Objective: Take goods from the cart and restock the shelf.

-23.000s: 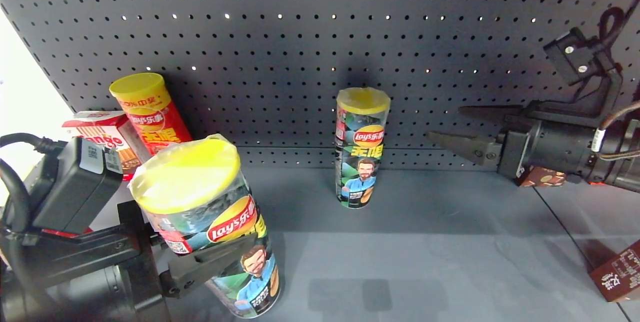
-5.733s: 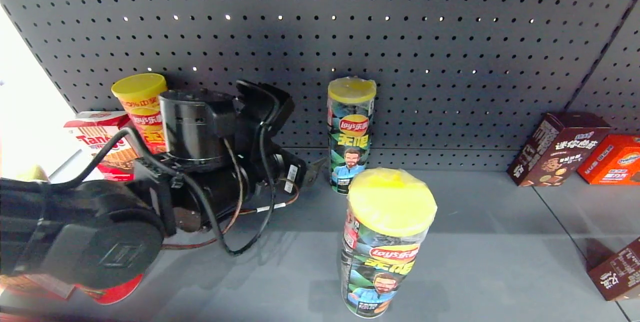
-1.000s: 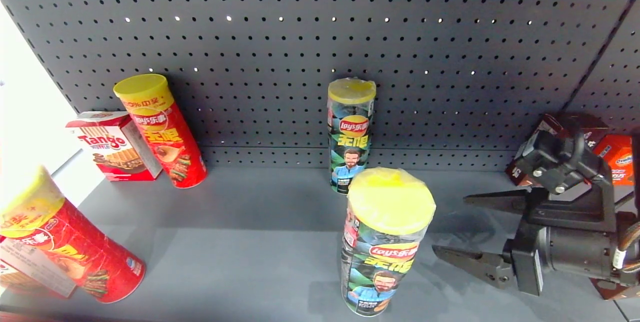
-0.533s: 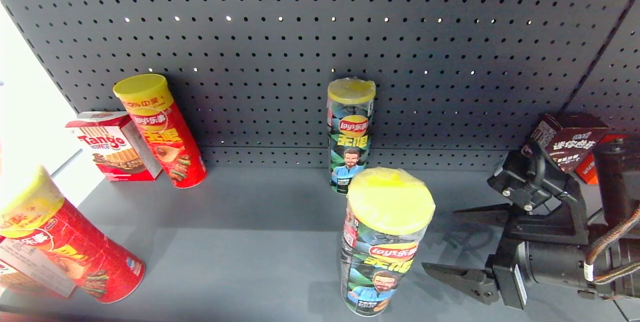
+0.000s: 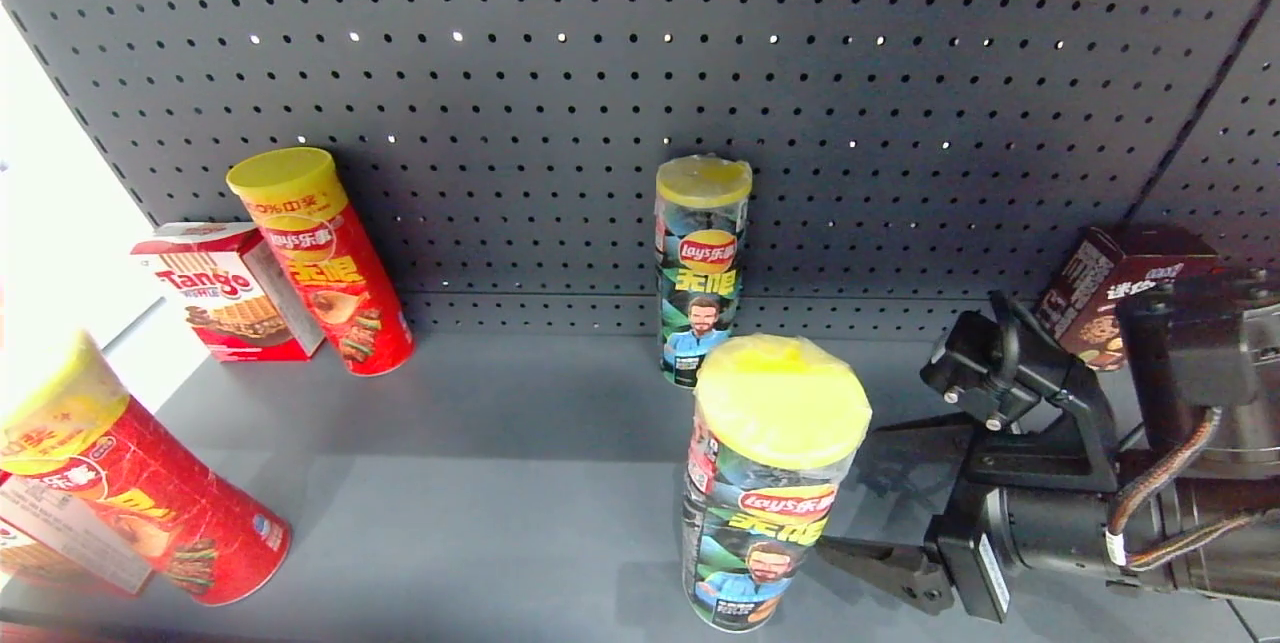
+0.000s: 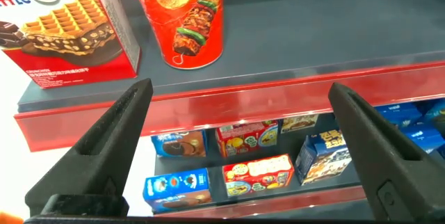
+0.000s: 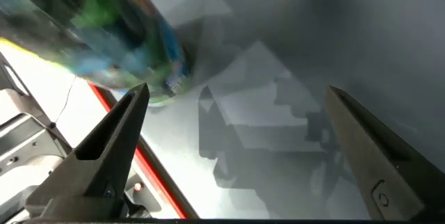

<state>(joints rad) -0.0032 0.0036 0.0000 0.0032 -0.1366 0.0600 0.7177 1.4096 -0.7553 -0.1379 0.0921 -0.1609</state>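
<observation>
The front green chips can (image 5: 775,483) stands upright on the grey shelf (image 5: 520,483), near its front edge and about in the middle of its width. Directly behind it, against the pegboard wall (image 5: 640,73), stands a second green chips can (image 5: 702,273), also upright and well apart from the first. The right tool (image 5: 850,495) is just beside the front can on its right, low over the shelf, with its fingers spread wide. One finger (image 5: 880,563) points at the foot of the can, and the other seems to lie partly behind the can, so we cannot tell if either touches it. In the right wrist view the same tool (image 7: 236,90) is spread, with the blurred can (image 7: 104,36) next to one finger. The left tool (image 6: 240,88) is also spread and holds nothing. It hangs in front of the red shelf edge (image 6: 243,106), below a red chips can (image 6: 184,15) and a wafer box (image 6: 69,29), with small boxes (image 6: 257,175) on the lower shelf behind it. At the back left, another red can (image 5: 320,258) stands beside another wafer box (image 5: 225,288). A brown box (image 5: 1100,293) stands at the right.
</observation>
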